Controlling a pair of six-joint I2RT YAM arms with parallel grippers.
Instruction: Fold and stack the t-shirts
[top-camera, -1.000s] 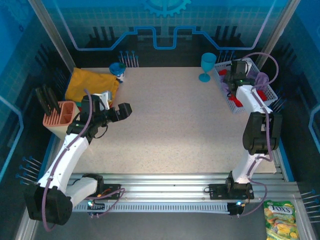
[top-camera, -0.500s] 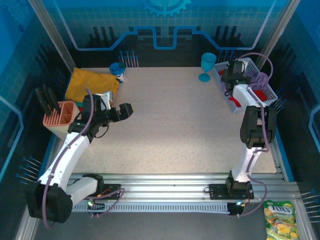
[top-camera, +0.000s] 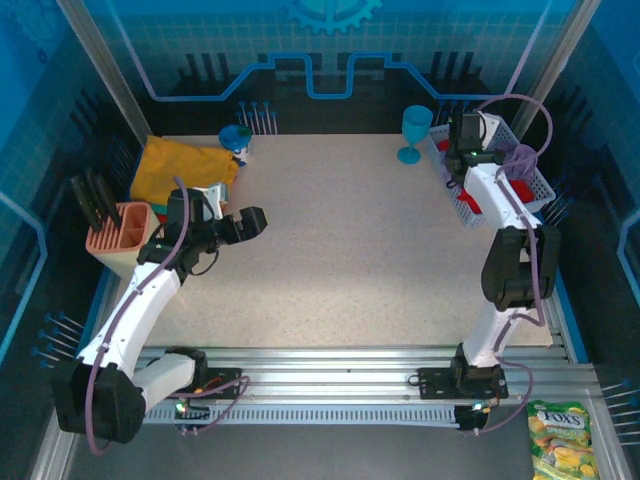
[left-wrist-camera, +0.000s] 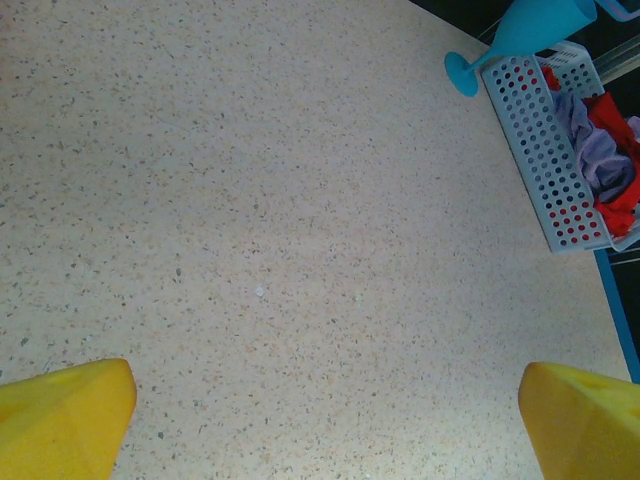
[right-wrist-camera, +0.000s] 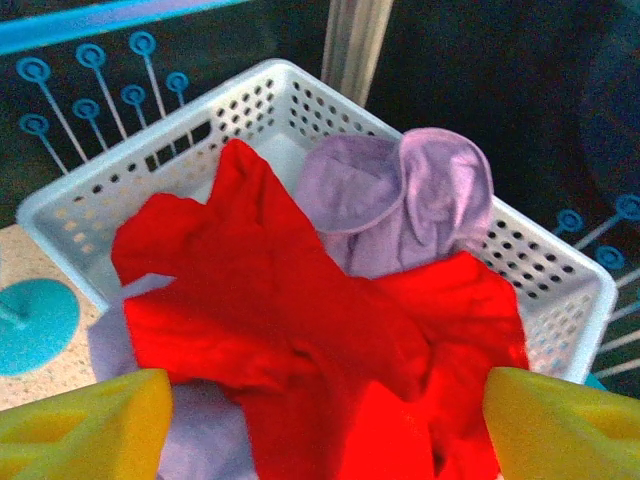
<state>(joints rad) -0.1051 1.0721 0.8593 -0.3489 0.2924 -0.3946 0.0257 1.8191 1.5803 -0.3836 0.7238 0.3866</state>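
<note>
1. Left gripper (left-wrist-camera: 320, 425) is spread wide with nothing in it, over the bare table (left-wrist-camera: 250, 200).
2. Right gripper (right-wrist-camera: 320, 420) is apart too, empty, hanging just above the basket (right-wrist-camera: 130, 170).
3. Red t-shirt (right-wrist-camera: 290, 310) and lavender t-shirt (right-wrist-camera: 400, 200) are crumpled together in that basket.

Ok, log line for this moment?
left gripper open over speckled beige table | right gripper open above bright red t-shirt and lavender t-shirt in white perforated plastic basket
</note>
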